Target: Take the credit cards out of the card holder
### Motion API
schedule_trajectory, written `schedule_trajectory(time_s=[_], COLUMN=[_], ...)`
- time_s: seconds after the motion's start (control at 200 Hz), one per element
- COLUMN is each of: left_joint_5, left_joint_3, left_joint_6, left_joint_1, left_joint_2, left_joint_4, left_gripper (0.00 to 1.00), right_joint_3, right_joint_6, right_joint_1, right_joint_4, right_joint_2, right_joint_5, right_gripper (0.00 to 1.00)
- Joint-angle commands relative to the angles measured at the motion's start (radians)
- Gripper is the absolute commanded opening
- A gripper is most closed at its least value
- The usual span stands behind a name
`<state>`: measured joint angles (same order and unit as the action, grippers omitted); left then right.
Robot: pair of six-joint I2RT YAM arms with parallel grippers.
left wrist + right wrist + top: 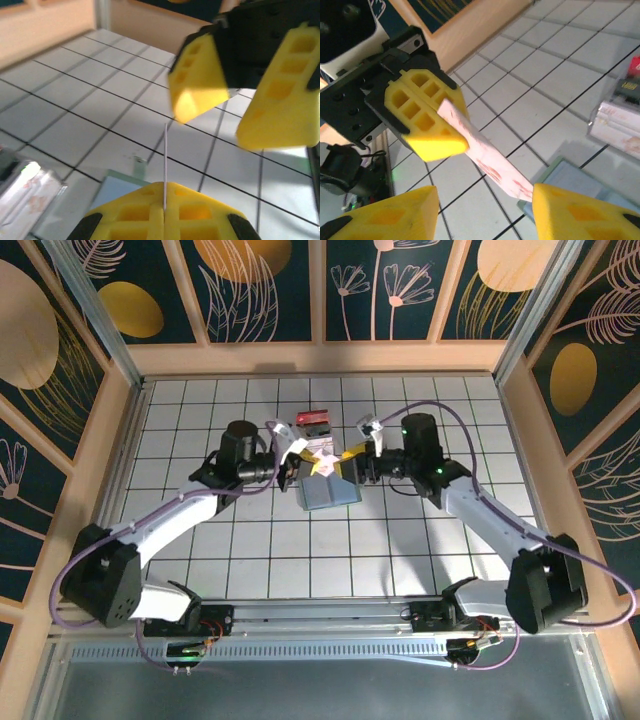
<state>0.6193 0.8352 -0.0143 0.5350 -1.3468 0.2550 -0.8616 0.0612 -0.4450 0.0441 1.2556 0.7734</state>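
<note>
The card holder [328, 492], a flat blue-grey folder, lies on the tiled table between the arms; its edge shows under my left fingers [120, 192] and beside my right fingers [572, 177]. My left gripper [298, 462] [165, 186] is shut on a white-pinkish credit card [490, 155], seen edge-on as a thin white line [165, 160] in the left wrist view. The card hangs above the table just over the holder's edge. My right gripper [360, 454] [484, 200] faces the left one with its yellow fingers open. The card's free end reaches in between them, close to one finger [580, 210].
A small box with a red top [313, 422] [620, 117] stands just behind the holder. A clear part of it lies at the lower left in the left wrist view [30, 192]. Wooden walls [320, 358] ring the tiled table.
</note>
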Motion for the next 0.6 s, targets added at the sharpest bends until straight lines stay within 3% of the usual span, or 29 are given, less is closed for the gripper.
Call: schedule_trajectory(time_s=[0.0,0.16,0.4,0.596], left_joint_5=[-0.152,-0.174,-0.129,-0.113], left_joint_3=[-0.098,-0.218,-0.240,-0.235], left_joint_6=[0.239,0.451,0.614,0.651], left_joint_1=[-0.004,-0.003,-0.003,-0.004], left_joint_2=[0.082,0.136,0.116,0.102], left_joint_4=[0.328,0.584,0.718,0.755], left_gripper=[0.00,0.00,0.00,0.00], right_joint_3=[0.064,0.147,0.220,0.164], right_joint_6=[0.148,0.300,0.522,0.512], right_joint_1=[0.021,0.023,0.015,-0.042], right_joint_4=[0.188,0.394,0.793,0.846], right_joint_2=[-0.066,-0.102,-0.025,0.060], right_joint_5=[-0.070,-0.110,-0.031,-0.034], right_gripper=[0.57,0.61,0.62,0.62])
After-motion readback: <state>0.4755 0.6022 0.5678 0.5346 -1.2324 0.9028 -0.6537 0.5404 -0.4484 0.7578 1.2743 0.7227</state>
